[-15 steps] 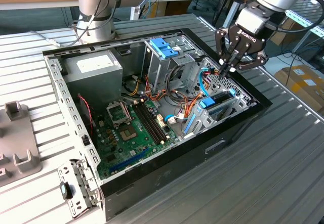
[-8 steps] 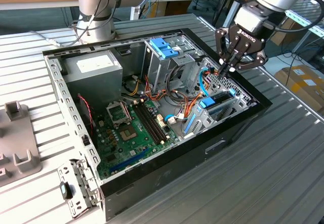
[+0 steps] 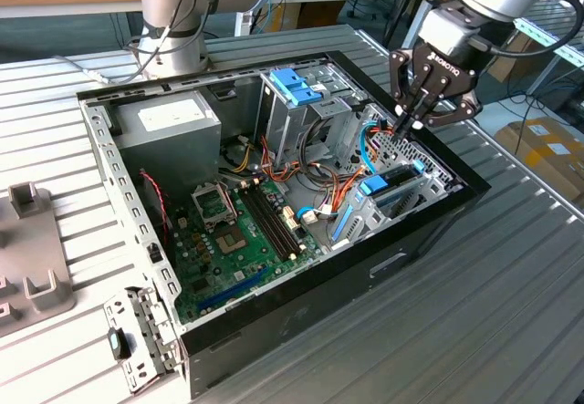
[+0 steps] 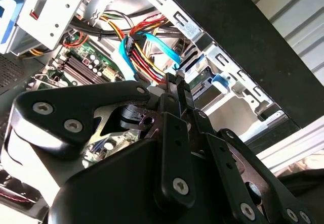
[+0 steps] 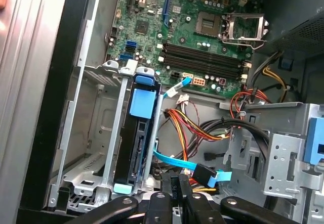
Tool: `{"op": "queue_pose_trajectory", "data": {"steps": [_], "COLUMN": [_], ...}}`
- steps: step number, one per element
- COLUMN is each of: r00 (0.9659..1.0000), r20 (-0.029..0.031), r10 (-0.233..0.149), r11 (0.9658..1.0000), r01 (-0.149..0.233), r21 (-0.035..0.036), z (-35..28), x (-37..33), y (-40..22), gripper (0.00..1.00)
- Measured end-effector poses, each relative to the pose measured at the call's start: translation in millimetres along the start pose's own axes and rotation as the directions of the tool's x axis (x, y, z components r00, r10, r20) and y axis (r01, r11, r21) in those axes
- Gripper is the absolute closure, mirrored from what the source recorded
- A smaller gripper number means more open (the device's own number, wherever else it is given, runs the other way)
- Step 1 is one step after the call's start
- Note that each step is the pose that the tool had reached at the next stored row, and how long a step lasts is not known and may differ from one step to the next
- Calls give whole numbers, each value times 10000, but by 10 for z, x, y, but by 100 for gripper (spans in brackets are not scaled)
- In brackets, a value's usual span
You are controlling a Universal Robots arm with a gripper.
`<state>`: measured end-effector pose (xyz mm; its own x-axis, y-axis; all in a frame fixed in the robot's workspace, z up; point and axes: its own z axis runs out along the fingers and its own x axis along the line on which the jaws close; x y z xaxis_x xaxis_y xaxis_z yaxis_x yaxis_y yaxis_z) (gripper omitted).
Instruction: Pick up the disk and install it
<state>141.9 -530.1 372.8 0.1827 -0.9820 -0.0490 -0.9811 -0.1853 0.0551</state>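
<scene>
The disk [image 3: 391, 185] stands on edge in the metal bay at the front corner of the open computer case [image 3: 137, 231], a dark drive in a bright blue carrier. The first wrist view looks down along the disk [image 5: 139, 133], with its big blue tab at the far end. My gripper [image 3: 402, 128] hangs just above the case rim, behind the disk and apart from it, over the blue and orange cables [image 3: 365, 144]. In both wrist views the gripper [image 4: 175, 80] [image 5: 177, 182] has its fingers nearly closed with a small gap between them.
A tall drive cage with a blue clip [image 3: 297, 85] stands mid-case, the power supply [image 3: 169, 121] is at the back, and the motherboard [image 3: 242, 231] lies on the floor. Cable bundles [image 5: 202, 128] run beside the bay. A grey fixture [image 3: 32, 258] sits at the exterior view's left.
</scene>
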Motion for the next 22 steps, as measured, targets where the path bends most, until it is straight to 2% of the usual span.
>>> {"op": "queue_pose_trajectory", "data": {"steps": [6, 10, 14, 21, 22], "r00": [9991, 9959, 9928, 9834, 9793], "r20": [24, 51, 69, 108, 121], "r10": [425, 901, 1194, 1810, 2022], "r11": [9991, 9959, 9928, 9834, 9793], "r01": [-425, -902, -1194, -1811, -2023], "r21": [20, 42, 55, 79, 87], "z": [0, 1, 1, 2, 3], "x": [0, 0, 0, 0, 0], "y": [0, 0, 0, 0, 0], "gripper": [82, 82, 82, 82, 82]}}
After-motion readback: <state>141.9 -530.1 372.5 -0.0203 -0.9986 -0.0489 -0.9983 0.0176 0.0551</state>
